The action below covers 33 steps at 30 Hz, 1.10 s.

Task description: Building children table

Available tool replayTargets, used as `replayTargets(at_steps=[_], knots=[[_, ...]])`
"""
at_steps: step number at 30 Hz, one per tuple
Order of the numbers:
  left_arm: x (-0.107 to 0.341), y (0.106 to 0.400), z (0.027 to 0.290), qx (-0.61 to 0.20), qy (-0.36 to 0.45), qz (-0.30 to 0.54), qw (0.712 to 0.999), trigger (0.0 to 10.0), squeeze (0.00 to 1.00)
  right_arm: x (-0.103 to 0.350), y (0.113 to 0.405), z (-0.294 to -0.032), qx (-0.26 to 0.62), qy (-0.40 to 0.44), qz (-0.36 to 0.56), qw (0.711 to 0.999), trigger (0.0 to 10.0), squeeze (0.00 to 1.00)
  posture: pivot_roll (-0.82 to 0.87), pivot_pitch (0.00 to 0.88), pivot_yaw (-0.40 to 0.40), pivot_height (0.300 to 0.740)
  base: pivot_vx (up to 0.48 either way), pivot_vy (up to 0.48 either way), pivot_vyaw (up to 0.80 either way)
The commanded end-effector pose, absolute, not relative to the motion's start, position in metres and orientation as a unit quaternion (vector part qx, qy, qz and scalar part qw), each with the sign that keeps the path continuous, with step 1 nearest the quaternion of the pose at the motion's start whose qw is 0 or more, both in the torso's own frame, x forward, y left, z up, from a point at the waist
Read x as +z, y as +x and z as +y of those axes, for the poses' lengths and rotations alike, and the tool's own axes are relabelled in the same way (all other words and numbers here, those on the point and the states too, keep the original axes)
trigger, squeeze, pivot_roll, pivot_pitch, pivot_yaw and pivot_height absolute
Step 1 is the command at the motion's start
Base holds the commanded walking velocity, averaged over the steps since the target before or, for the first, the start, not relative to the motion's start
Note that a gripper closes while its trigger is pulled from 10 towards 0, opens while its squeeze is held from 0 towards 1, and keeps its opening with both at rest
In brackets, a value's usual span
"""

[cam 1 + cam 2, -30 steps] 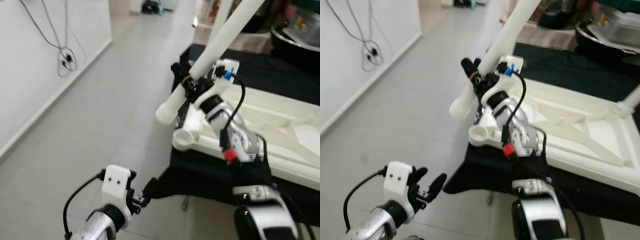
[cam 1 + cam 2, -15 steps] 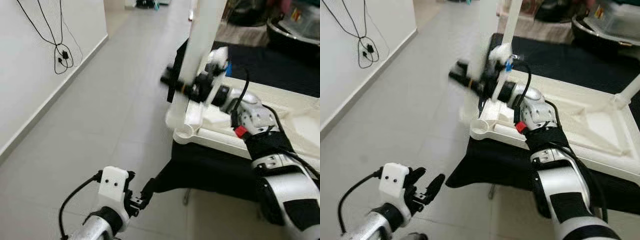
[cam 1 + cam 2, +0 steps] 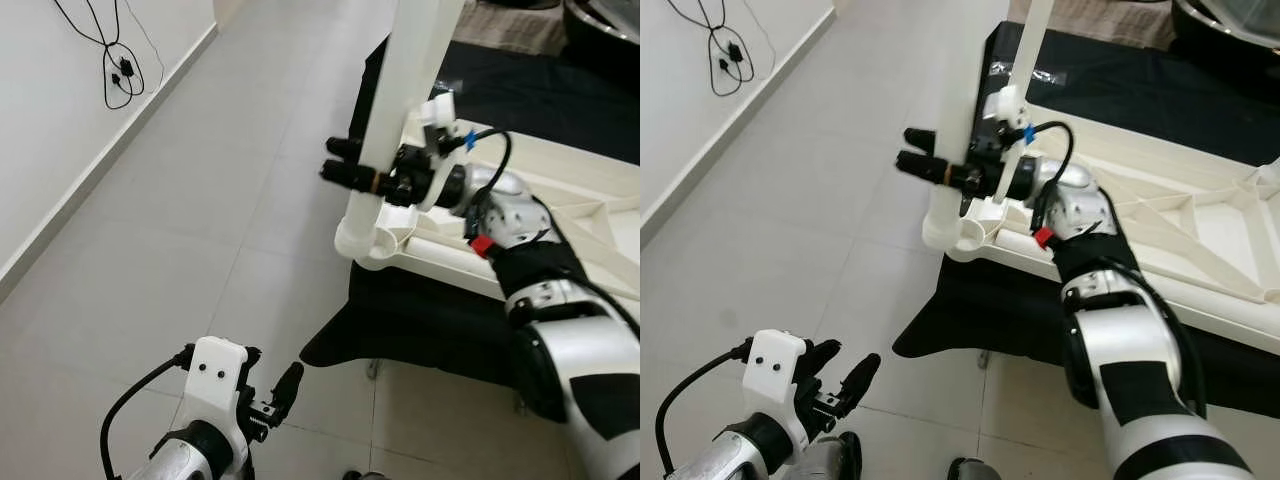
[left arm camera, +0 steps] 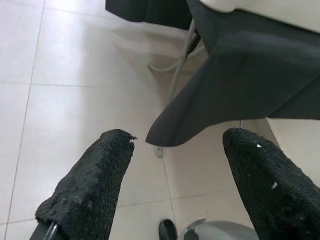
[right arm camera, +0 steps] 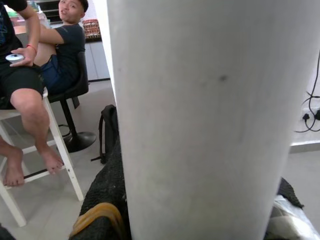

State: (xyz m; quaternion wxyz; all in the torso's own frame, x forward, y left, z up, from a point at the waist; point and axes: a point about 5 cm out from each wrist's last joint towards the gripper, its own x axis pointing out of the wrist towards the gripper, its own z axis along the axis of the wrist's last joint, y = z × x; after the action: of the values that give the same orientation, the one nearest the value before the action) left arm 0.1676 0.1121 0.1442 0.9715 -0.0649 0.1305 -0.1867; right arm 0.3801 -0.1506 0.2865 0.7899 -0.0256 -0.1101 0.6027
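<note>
Right now, a long white table leg [image 3: 400,110] is held by the right gripper [image 3: 362,178] in the upper middle of the left eye view. The black fingers are closed tight on the leg, one on each side. The leg is nearly upright, and its top end runs out of the frame. Its bottom end [image 3: 357,238] is seen at the near left corner of the white table top [image 3: 590,180], which is laid upside down on a black cloth [image 3: 430,320]. A round socket [image 3: 970,236] is seen in that corner, just beside the leg's end; whether the leg is touching it cannot be told. In the right wrist view, the wide white leg [image 5: 200,120] is seen up close, with a black finger [image 5: 107,200] pressed on its side. A person on a white stool [image 5: 35,65] is seen at the upper left of that view, with a black bag [image 5: 107,132] on the floor near by.

At the bottom left of the left eye view, the left gripper [image 3: 282,392] is held low over the grey floor tiles [image 3: 200,200]. Its two black fingers [image 4: 92,185] are spread wide apart in the left wrist view, and nothing is held between them. A corner of the black cloth and a thin metal frame [image 4: 182,55] are seen past them. A black cable [image 3: 120,70] is hung on the white wall at the upper left.
</note>
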Motion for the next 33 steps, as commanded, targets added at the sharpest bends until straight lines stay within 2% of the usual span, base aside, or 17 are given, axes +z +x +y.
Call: replayTargets(at_steps=[1, 8, 15, 16, 17, 26, 33], knots=[[0.143, 0.163, 0.111, -0.196, -0.066, 0.14, 0.968, 10.0, 0.0, 0.292, 0.379, -0.157, 0.612, -0.026, -0.118, 0.781, 10.0, 0.0, 0.15, 0.305, -0.101, 0.74, 0.0, 0.0, 0.0], [0.142, 0.161, 0.113, -0.193, -0.065, 0.145, 0.968, 10.0, 0.0, 0.283, 0.375, -0.165, 0.643, -0.045, -0.09, 0.759, 10.0, 0.0, 0.15, 0.296, -0.105, 0.74, 0.0, 0.0, 0.0], [0.141, 0.162, 0.112, -0.196, -0.062, 0.149, 0.967, 10.0, 0.0, 0.276, 0.379, -0.165, 0.61, -0.075, -0.086, 0.784, 10.0, 0.0, 0.16, 0.276, -0.102, 0.74, 0.0, 0.0, 0.0], [0.142, 0.162, 0.112, -0.196, -0.062, 0.147, 0.968, 10.0, 0.0, 0.277, 0.38, -0.165, 0.605, -0.079, -0.088, 0.787, 10.0, 0.0, 0.15, 0.302, -0.101, 0.74, 0.0, 0.0, 0.0], [0.141, 0.161, 0.112, -0.195, -0.064, 0.15, 0.967, 10.0, 0.0, 0.278, 0.381, -0.164, 0.603, -0.078, -0.092, 0.788, 10.0, 0.0, 0.15, 0.274, -0.094, 0.74, 0.0, 0.0, 0.0], [0.139, 0.161, 0.112, -0.202, -0.064, 0.155, 0.965, 10.0, 0.0, 0.286, 0.382, -0.168, 0.592, -0.092, -0.1, 0.795, 10.0, 0.0, 0.16, 0.265, -0.103, 0.74, 0.0, 0.0, 0.0], [0.137, 0.161, 0.113, -0.201, -0.061, 0.158, 0.965, 10.0, 0.0, 0.304, 0.38, -0.173, 0.599, -0.088, -0.125, 0.786, 10.0, 0.0, 0.15, 0.258, -0.099, 0.74, 0.0, 0.0, 0.0]])
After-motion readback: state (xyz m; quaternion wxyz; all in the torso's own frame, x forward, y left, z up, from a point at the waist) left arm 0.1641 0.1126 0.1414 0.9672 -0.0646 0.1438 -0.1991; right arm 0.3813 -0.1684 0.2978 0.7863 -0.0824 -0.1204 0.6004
